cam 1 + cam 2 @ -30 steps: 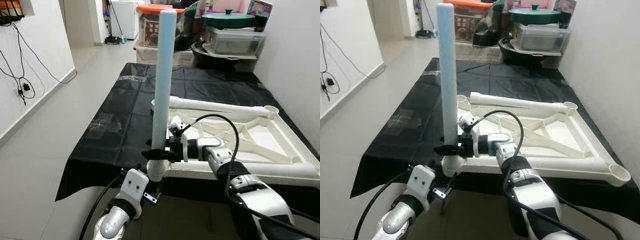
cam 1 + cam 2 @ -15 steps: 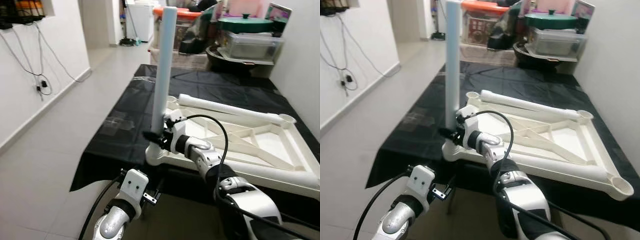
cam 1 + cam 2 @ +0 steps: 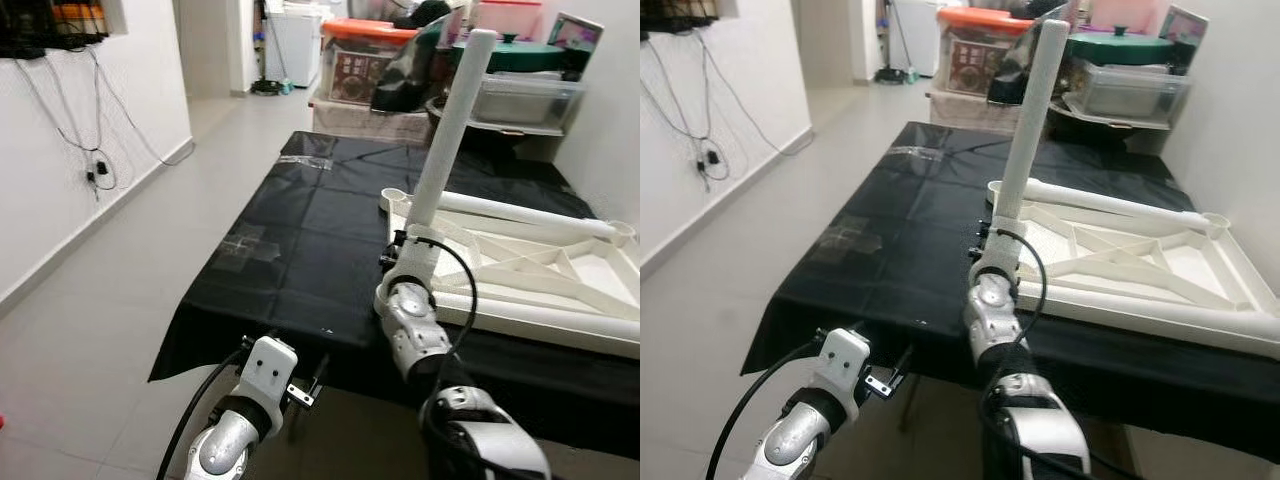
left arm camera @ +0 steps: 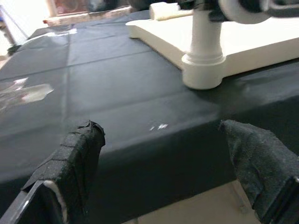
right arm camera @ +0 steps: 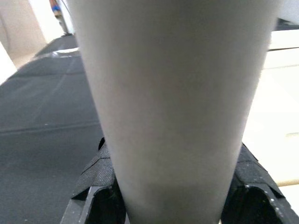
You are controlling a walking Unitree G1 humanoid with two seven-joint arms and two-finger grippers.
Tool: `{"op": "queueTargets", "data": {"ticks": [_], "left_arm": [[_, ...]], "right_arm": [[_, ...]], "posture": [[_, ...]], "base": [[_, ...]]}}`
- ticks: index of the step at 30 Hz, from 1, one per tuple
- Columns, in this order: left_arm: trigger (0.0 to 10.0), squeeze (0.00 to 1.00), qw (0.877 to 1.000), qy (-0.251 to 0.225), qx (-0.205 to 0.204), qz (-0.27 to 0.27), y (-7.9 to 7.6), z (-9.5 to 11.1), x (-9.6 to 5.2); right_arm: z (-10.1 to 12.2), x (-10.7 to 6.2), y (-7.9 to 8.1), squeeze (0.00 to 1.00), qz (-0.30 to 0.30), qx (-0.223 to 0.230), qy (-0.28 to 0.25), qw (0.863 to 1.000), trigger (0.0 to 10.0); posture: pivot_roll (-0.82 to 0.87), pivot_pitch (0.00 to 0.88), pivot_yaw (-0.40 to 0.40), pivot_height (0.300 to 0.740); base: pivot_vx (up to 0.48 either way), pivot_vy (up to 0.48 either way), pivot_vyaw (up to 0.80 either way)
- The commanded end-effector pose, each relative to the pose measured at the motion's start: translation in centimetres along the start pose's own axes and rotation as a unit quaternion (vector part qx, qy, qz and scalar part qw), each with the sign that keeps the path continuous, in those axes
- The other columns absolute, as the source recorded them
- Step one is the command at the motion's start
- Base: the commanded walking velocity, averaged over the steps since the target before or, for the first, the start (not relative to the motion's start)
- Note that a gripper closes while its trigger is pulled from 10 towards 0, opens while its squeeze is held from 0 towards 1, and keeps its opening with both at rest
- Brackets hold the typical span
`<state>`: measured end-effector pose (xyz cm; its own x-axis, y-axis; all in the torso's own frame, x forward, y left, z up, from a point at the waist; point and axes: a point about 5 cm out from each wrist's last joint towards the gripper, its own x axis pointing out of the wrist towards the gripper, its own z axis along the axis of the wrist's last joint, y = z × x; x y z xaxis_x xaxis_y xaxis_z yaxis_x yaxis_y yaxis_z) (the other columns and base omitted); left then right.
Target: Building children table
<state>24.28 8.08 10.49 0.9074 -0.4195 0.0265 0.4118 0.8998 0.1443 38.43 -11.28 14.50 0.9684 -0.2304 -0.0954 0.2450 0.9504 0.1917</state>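
Note:
An upturned white table top (image 3: pixel 520 290) lies on the black cloth (image 3: pixel 300 250). A long white table leg (image 3: pixel 448 130) rises from its near left corner socket (image 3: pixel 395 296) and leans to the right. My right gripper (image 3: pixel 405 240) is shut on the leg just above the socket; in the right wrist view the leg (image 5: pixel 177 93) sits between both fingers (image 5: pixel 100 172). A second leg (image 3: pixel 520 212) lies flat across the far side of the top. My left gripper (image 4: pixel 163 163) hangs open in front of the cloth's front edge, facing the socket (image 4: pixel 203 65).
Storage boxes with an orange lid (image 3: pixel 365 55) and a green-lidded pot (image 3: pixel 515 55) crowd the far end of the cloth. A white wall with hanging cables (image 3: pixel 95 150) runs along the left. Grey tiled floor (image 3: pixel 90 330) lies to my left.
The camera has swung, so the table now sits further right. The leg, upright before, now leans right, and my right forearm points straight ahead at it instead of reaching in from the right.

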Motion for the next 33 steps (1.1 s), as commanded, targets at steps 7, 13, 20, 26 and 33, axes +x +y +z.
{"op": "queueTargets", "data": {"ticks": [7,13,20,26,33], "left_arm": [[10.0,0.00,1.000,0.012,-0.008,-0.002,0.0,-0.5,-0.1],[10.0,0.00,1.000,0.012,-0.010,-0.002,0.0,-0.5,0.0],[10.0,0.00,1.000,0.012,-0.010,-0.004,0.0,-0.5,0.1],[10.0,0.00,1.000,0.013,-0.010,-0.004,0.0,-0.5,0.0],[10.0,0.00,1.000,0.013,-0.010,-0.003,-0.2,-0.5,-0.1]], "right_arm": [[-0.2,-0.5,1.5,1.00,0.047,0.025,-0.011,0.999,10.0],[2.2,0.2,0.8,0.00,0.162,-0.002,-0.081,0.983,10.0],[0.8,-0.1,0.7,0.00,0.424,-0.121,0.028,0.897,10.0],[0.2,-0.7,0.8,0.00,0.502,-0.167,0.072,0.845,10.0],[0.5,-1.9,2.3,0.00,0.632,-0.169,0.118,0.747,10.0]], "posture": [[0.07,0.000,-0.069,0.740],[0.06,0.000,-0.073,0.740],[0.07,0.000,-0.071,0.740],[0.07,0.000,-0.074,0.740],[0.08,0.000,-0.084,0.740]], "base": [[0.000,0.000,0.00],[0.000,0.000,0.00],[0.000,0.000,0.00],[0.000,0.000,0.00],[0.000,0.000,0.00]]}}
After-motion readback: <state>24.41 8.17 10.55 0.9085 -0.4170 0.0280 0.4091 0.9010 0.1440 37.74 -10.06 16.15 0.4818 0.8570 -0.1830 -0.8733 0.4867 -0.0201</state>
